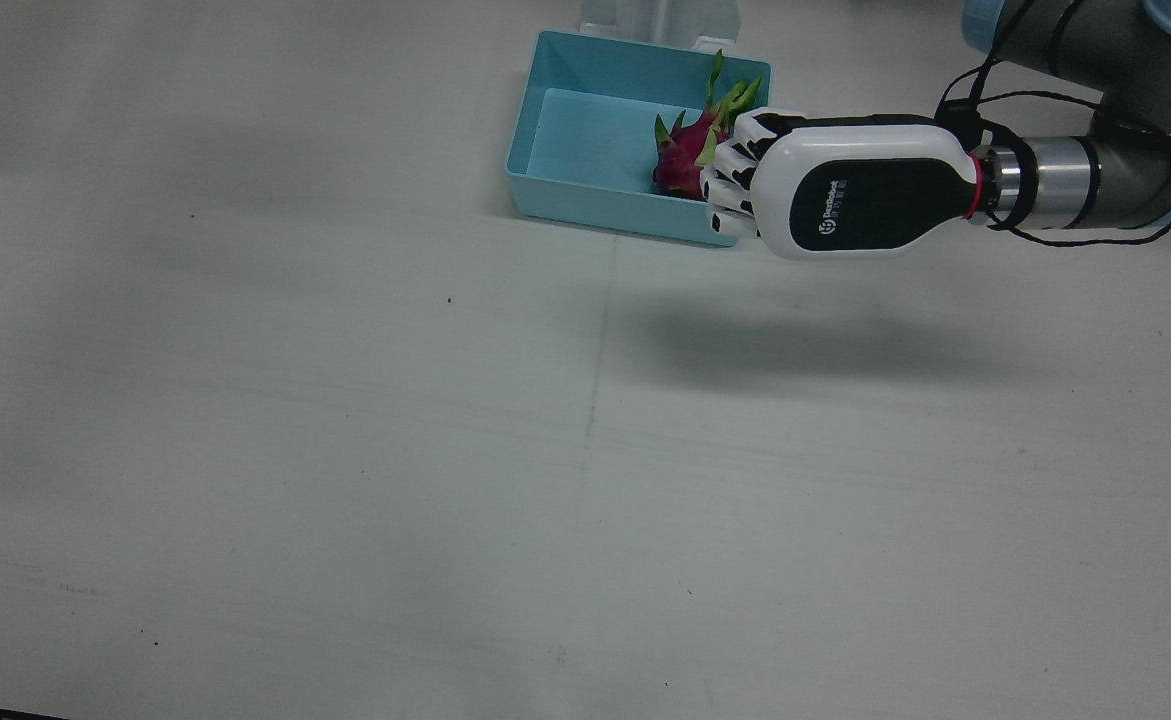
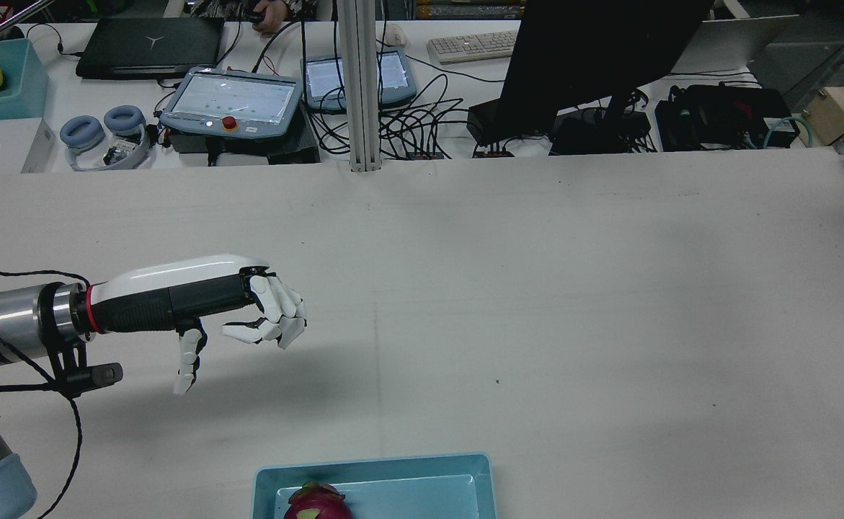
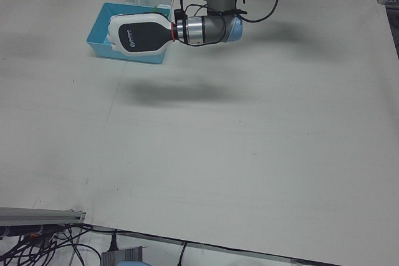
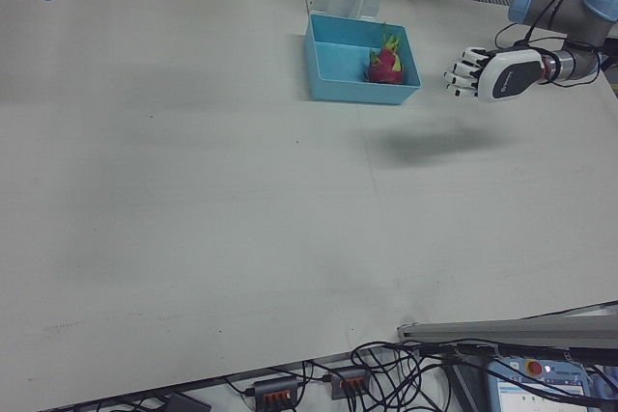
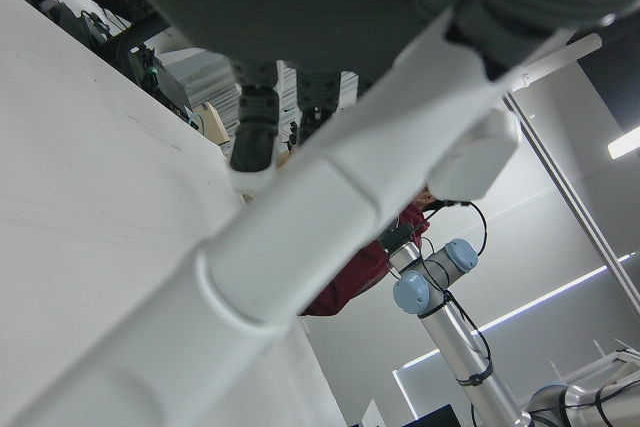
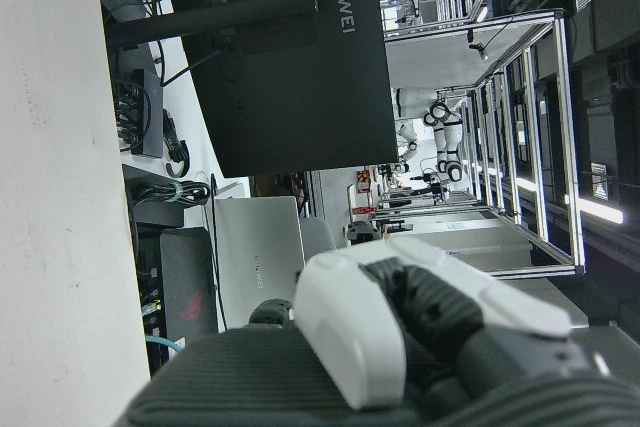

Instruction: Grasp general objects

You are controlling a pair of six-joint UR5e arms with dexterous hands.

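Left hand [image 2: 198, 310] hovers empty, fingers loosely curled and apart, short of the dragon fruit [image 2: 317, 502].
The fruit sits in the blue bin [image 1: 585, 205]; reaching in, the fingers could catch the rim or crush its leaves. Bare white table [image 1: 345, 450]; cluttered desks beyond. Right hand's fingers: cannot tell.

The worktop [image 1: 345, 450] is seen bare across nearly its whole span in the front view. One obstacle is presented near the robot's edge: a light blue bin [image 1: 585, 115], whose upright walls must be cleared from above. Its floor is taken up on one side by a dragon fruit [image 1: 690, 155], while the other side lies open. The left hand [image 2: 198, 299] is held above the worktop beside the bin, fingers loosely curled on nothing, with clear air beneath it. Beyond the far edge, monitors and cables are crowded.
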